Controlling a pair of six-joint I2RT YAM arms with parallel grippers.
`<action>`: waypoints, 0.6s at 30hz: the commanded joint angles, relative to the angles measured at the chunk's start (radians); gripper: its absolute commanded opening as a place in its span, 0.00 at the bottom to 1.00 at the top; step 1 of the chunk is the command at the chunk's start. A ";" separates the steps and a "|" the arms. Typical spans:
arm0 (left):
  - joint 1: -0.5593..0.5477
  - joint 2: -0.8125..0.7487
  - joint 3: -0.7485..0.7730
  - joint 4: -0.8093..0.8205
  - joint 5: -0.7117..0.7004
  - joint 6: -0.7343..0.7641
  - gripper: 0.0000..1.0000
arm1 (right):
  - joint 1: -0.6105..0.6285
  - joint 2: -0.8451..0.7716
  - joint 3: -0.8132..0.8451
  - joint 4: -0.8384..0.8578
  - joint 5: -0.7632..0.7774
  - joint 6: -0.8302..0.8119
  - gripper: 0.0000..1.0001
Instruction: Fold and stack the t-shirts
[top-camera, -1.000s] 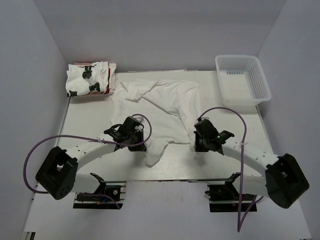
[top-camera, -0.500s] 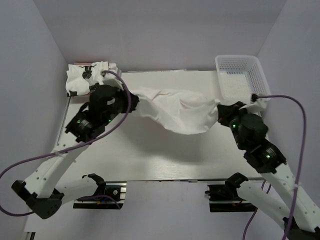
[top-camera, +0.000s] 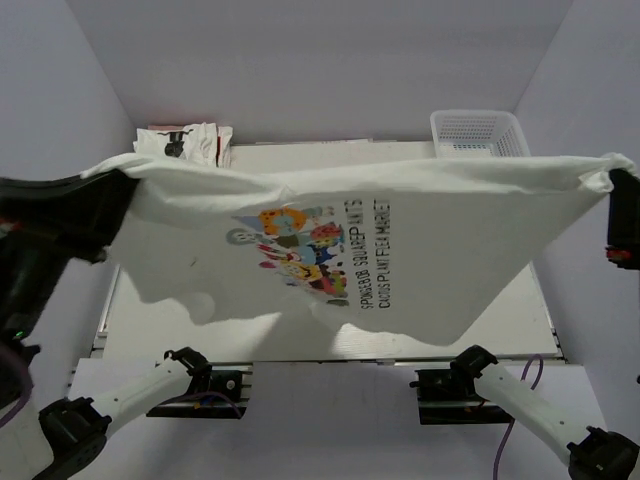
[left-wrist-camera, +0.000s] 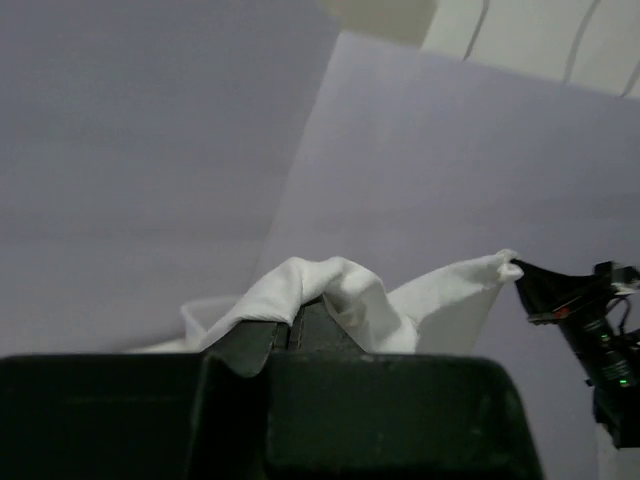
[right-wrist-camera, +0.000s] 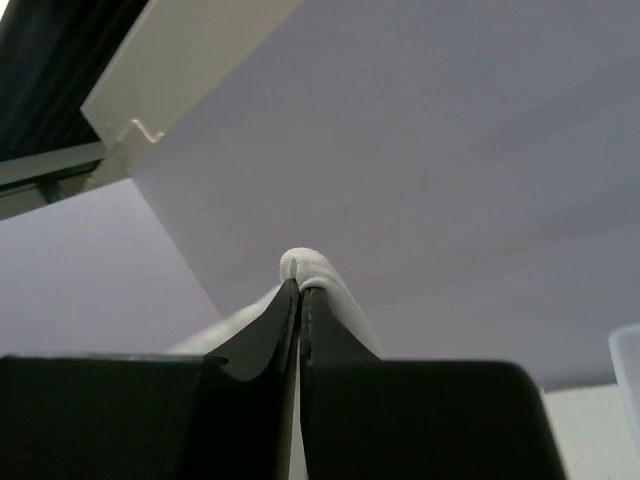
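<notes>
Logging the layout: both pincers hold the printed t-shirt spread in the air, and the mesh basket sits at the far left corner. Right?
No. The top view shows the mesh basket at the far right corner. The left pincer and right pincer do hold the printed t-shirt spread in the air.

- The spread t-shirt (top-camera: 450, 230) is soft white cloth, matt, with a flat colourful print.
- The folded t-shirts (top-camera: 195, 140) at the table's (top-camera: 250, 335) far left corner are similar matt cloth.
- The basket (top-camera: 478, 130) is white plastic mesh.
- The table top looks smooth and matt white.
- The left tool (left-wrist-camera: 295, 325) and right tool (right-wrist-camera: 298, 300) look like matt black plastic.
</notes>
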 joint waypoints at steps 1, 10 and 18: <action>0.007 0.013 0.098 -0.006 0.086 0.032 0.00 | -0.002 0.014 0.063 0.002 -0.069 -0.069 0.00; -0.002 0.235 0.230 0.016 -0.221 0.095 0.00 | 0.004 0.132 -0.029 0.124 0.056 -0.128 0.00; 0.042 0.565 0.024 0.037 -0.783 0.095 0.00 | -0.027 0.432 -0.306 0.227 0.422 -0.113 0.00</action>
